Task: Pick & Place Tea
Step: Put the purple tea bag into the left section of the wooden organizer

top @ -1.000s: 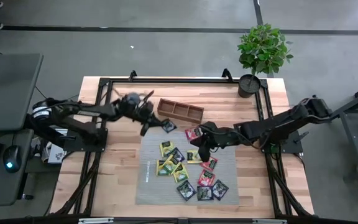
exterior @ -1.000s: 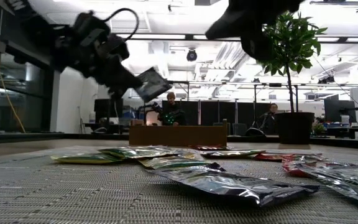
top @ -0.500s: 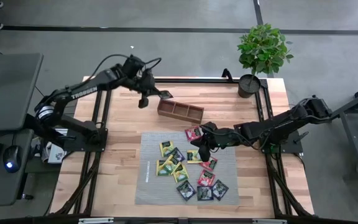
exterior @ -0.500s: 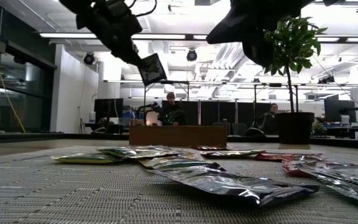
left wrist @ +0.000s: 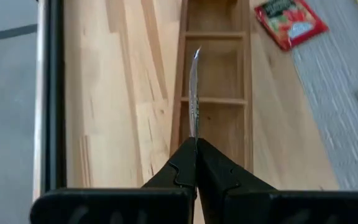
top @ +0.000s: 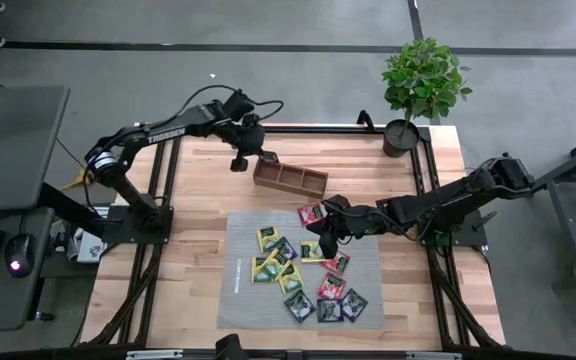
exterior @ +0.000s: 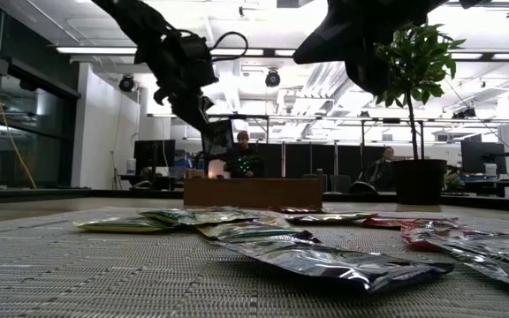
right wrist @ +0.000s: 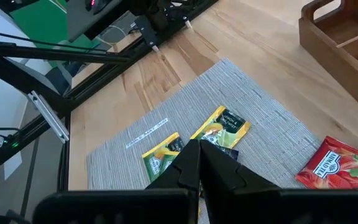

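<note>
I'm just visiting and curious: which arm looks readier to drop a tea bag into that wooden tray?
The left arm. Its gripper is shut on a tea bag held edge-on right above the wooden tray. The right gripper is shut too, over the tea bags on the mat, away from the tray.

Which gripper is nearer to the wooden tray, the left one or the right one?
Left. The left gripper holds a sachet right above the wooden tray; the right gripper hovers over the mat, farther away.

We saw two matte black jointed arms: the left arm bore white lettering and a looping black cable.
</note>
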Robot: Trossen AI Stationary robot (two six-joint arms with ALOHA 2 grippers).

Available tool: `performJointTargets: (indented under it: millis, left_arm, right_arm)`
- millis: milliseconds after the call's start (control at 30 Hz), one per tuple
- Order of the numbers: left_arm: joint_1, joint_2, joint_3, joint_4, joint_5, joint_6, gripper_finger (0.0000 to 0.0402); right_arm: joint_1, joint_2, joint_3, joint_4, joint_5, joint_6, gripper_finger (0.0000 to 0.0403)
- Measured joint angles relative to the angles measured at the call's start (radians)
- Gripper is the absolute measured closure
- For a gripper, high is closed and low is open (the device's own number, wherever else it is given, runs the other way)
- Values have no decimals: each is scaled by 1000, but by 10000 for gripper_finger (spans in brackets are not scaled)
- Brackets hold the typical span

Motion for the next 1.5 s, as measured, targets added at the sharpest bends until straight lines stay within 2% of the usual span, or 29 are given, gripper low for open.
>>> performJointTargets:
  millis: [367,1500]
  left_arm:
    - [0,64,0,11,-3,69,401]
    - [-40,85,-1,3,-96,108,401]
  right_arm:
    - [0,0,0,0,2,6,395]
    - [1,1,0,1,-9,28,401]
